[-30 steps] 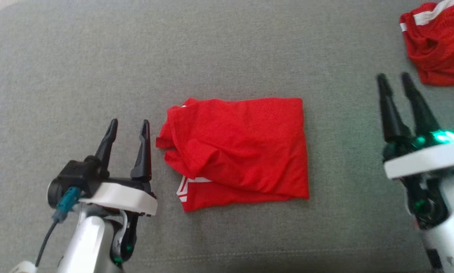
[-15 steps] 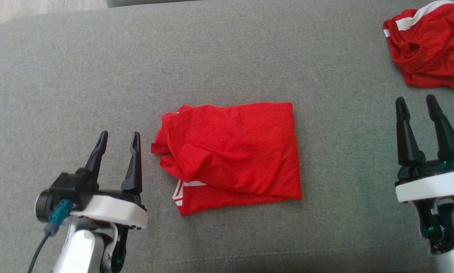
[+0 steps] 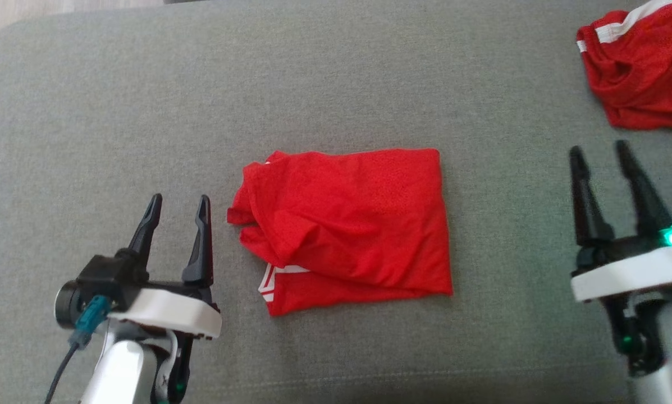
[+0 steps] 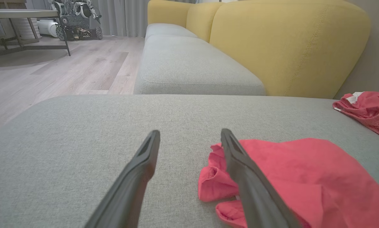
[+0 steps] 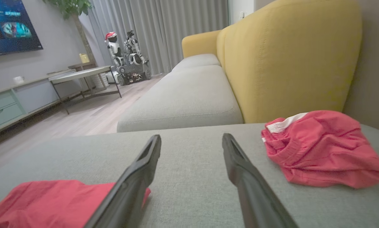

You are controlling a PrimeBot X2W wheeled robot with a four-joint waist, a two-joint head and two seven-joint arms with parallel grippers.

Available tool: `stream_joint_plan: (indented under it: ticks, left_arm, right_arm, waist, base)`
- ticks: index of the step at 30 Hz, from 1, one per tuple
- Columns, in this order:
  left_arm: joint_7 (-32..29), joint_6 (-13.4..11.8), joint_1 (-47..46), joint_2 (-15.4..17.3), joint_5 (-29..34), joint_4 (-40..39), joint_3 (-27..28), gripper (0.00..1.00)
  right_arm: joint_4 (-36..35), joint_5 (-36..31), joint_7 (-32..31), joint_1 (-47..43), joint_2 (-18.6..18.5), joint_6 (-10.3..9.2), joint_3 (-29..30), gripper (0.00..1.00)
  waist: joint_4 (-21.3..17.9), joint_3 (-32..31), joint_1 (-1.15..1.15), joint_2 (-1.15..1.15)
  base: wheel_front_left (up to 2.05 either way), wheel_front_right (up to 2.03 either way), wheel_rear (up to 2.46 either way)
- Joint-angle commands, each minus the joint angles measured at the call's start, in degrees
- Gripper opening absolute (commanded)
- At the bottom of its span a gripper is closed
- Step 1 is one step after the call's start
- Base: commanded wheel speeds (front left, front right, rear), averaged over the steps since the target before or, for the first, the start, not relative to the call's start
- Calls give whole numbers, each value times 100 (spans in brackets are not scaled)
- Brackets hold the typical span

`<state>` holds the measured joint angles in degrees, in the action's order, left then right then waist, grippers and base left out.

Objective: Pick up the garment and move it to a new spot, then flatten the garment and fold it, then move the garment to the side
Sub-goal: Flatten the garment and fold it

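Between spread left pincer (image 3: 179, 197) and spread right pincer (image 3: 599, 147) — folded garment (image 3: 358, 219), untouched

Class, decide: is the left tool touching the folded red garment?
Apart. The head view shows a strip of bare grey cushion between the left tool and the folded red garment.

The right tool (image 3: 599, 147) has drawn back toward the near side. Its tips were level with the near edge of the crumpled red mesh garment with a white band (image 3: 644, 73) a second ago and now sit short of it. The left tool (image 3: 179, 198) has eased slightly near and left, away from the folded red mesh garment (image 3: 352, 224).
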<state>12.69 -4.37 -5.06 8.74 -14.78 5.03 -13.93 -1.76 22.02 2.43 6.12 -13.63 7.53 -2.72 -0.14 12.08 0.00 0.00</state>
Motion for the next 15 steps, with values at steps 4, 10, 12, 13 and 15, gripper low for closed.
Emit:
stream_joint_plan:
  ticks: [4, 10, 12, 13, 15]
  left_arm:
    - [-1, -16, -308, 92, 27, -215, 145, 100]
    - [36, 6, -437, 44, 23, -150, 79, 100]
    - [55, 14, -475, 23, 18, -119, 57, 100]
    - [66, 18, -495, 12, 16, -99, 47, 100]
    - [86, 33, -539, -16, 10, -54, 18, 100]
  right_arm:
    - [-140, -207, -153, 279, 13, -4, -720, 0]
    - [212, -220, -172, 734, 140, -4, -1798, 0]
    - [425, -151, -148, 926, 213, -4, -2267, 0]
    - [548, -115, -132, 1028, 255, -4, -2504, 0]
    - [821, -34, -75, 1240, 332, -4, -2941, 0]
  waist:
    - [104, 111, 0, 0]
    - [241, 198, 0, 0]
    - [308, 234, 0, 0]
    - [342, 250, 0, 0]
    - [422, 288, 0, 0]
  base:
    - [0, 0, 0]
    - [0, 0, 0]
    - [0, 0, 0]
    - [0, 0, 0]
    - [0, 0, 0]
